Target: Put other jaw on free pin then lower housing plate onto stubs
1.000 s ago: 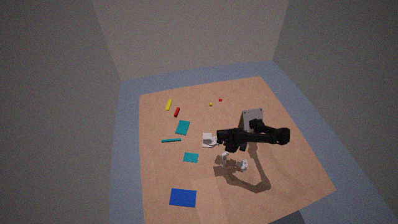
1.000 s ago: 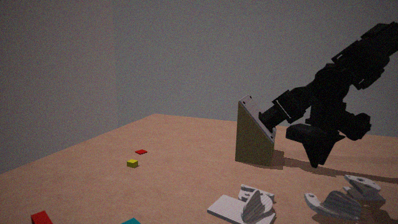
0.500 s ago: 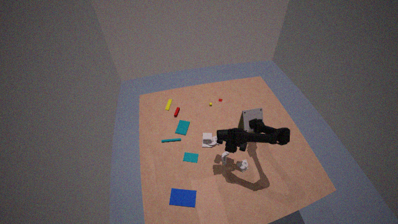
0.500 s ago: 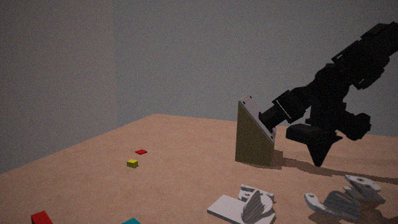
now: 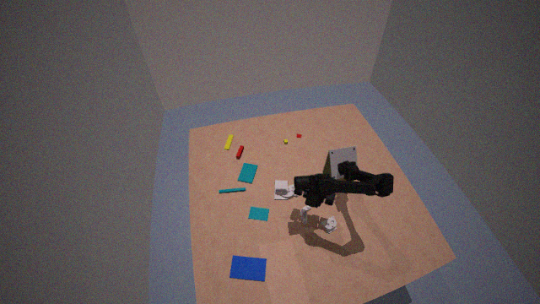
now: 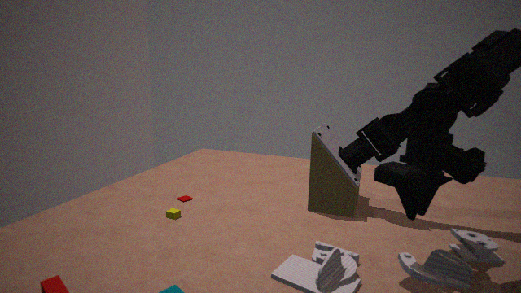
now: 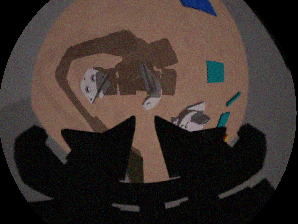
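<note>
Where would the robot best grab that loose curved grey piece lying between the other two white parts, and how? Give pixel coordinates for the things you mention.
Probably by the upright fin on the loose jaw [image 5: 305, 214] [image 6: 448, 266] [image 7: 150, 85], from above, fingers either side: it stands thin above the low, curved arm.

1. Arm [image 5: 350, 187] [image 6: 431, 110]: dark black finish throughout, built of blocky segments and rounded joint housings.
2. Light thin line markings on the housings above the tool [image 5: 313, 196] [image 6: 417, 216] [image 7: 145, 119].
3. Tool: black; two tapering, wedge-shaped fingers with pointed tips; pale strips at their rear.
4. Base mount [image 5: 336, 155] [image 6: 331, 191]: olive wedge beneath the arm; grey sloped top plate, small dark holes near its corners.
</note>
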